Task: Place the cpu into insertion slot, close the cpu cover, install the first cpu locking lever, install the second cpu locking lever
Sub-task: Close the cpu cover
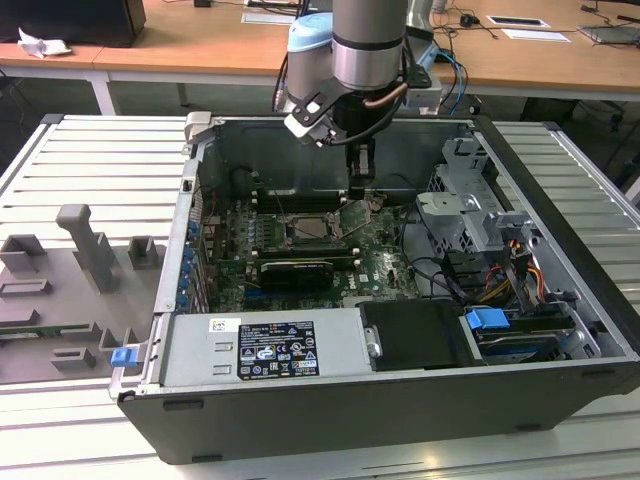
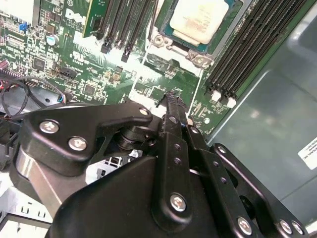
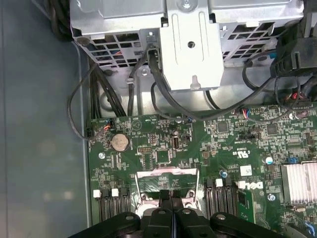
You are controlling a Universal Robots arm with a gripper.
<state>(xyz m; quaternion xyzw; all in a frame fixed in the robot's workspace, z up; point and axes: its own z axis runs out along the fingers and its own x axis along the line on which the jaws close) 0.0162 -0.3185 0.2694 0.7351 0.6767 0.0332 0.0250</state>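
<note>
The cpu [image 2: 195, 20], a pale silver-beige square, lies in the insertion slot [image 1: 308, 232] on the green motherboard [image 3: 163, 144]. The silvery metal cpu cover [image 2: 162, 41] stands open, swung up off the chip; whether the chip lies fully down I cannot tell. My gripper [image 1: 360, 190] hangs inside the open case, just off the slot's edge on the exterior view's right. In both wrist views its black fingers are pressed together with nothing between them, gripper [image 2: 172, 99] [image 3: 171, 194]. The tips hover over the board beside the slot's metal frame [image 3: 166, 174].
Long black memory slots [image 2: 247, 54] flank the socket. A black expansion card [image 1: 295, 270] lies nearer the power supply [image 1: 270, 345]. The metal drive cage [image 3: 190, 44] with black cables [image 3: 148, 74] stands beyond the board. Grey fixtures [image 1: 90, 250] sit outside the case.
</note>
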